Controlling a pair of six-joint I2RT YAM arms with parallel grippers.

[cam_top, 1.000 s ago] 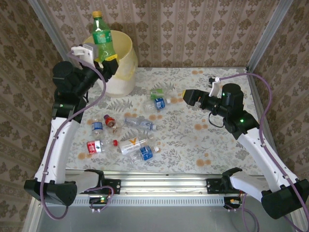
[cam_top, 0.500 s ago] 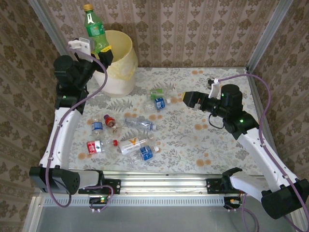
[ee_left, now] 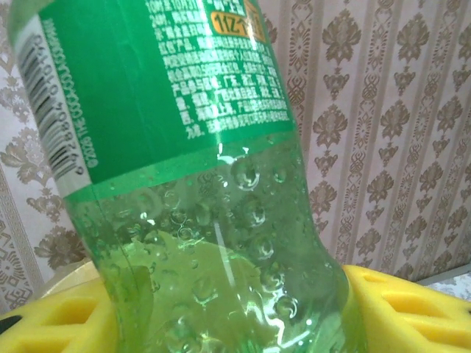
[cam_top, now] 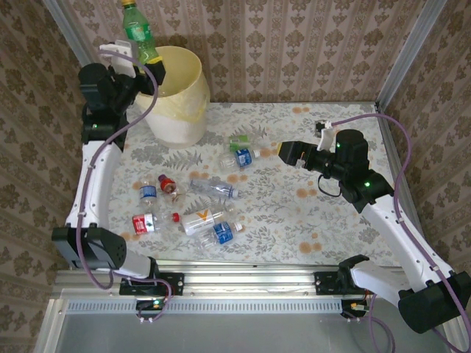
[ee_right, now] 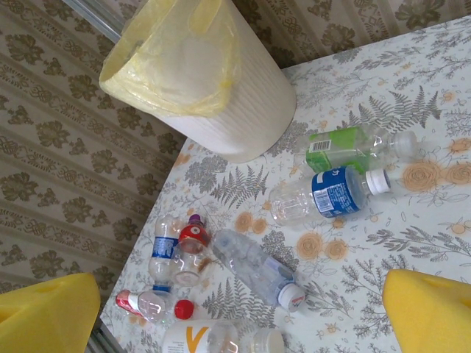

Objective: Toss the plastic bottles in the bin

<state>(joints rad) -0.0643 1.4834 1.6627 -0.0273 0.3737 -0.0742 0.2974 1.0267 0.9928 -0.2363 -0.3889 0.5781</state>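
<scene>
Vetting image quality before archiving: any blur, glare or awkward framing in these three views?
Top external: sharp, evenly lit. Left wrist: green bottle very close and cropped, small glints, label legible. Right wrist: tilted, bottles crisp, yellow end effector pads soft at the corners.

At the far-left corner of the table (cam_top: 331, 213), bin (cam_top: 175, 95). Above the bin's left rim, upright soda bottle (cam_top: 138, 33), clamped in the left gripper (cam_top: 147, 65). Right of the bin and slightly nearer, pair of water bottles (cam_top: 243, 157) side by side. Well in front of the bin, cluster of lying bottles (cam_top: 202, 219). Far right of the bin, right gripper (cam_top: 288, 152) above the table.
</scene>
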